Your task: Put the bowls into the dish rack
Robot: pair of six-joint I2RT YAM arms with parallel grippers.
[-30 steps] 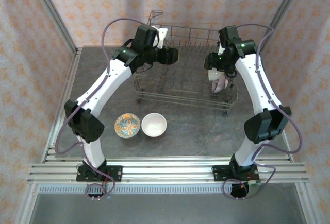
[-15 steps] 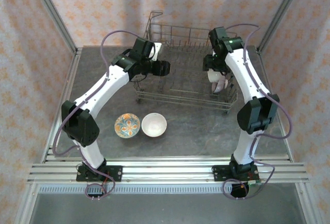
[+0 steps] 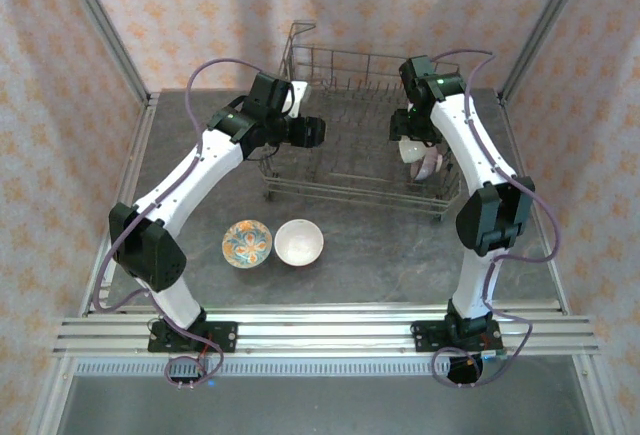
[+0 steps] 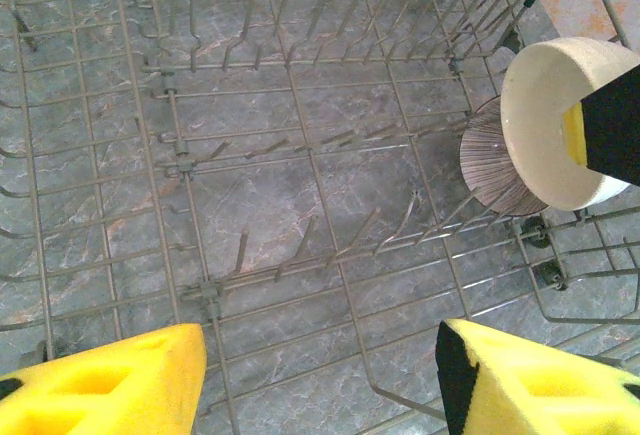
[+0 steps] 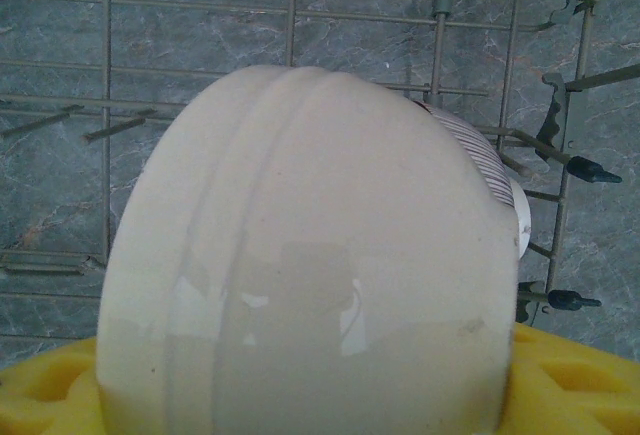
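Right gripper (image 5: 306, 387) holds cream bowl (image 5: 310, 245) in rack (image 3: 350, 187) beside mauve bowl (image 4: 486, 161); left gripper (image 4: 320, 383) wide.

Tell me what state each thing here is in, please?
Left end effector: open, empty, above the dish rack.
Right end effector: shut on the cream bowl.
Cream bowl: gripped, tipped on edge, beside ribbed bowl.
Ribbed bowl: on edge in the rack.
Floral bowl: upright on the table.
White bowl: upright on the table.

arms (image 3: 190, 180): white shells, black joints | cables (image 3: 192, 83): purple (looped) | hand pads (image 4: 110, 385): yellow, seemingly foam
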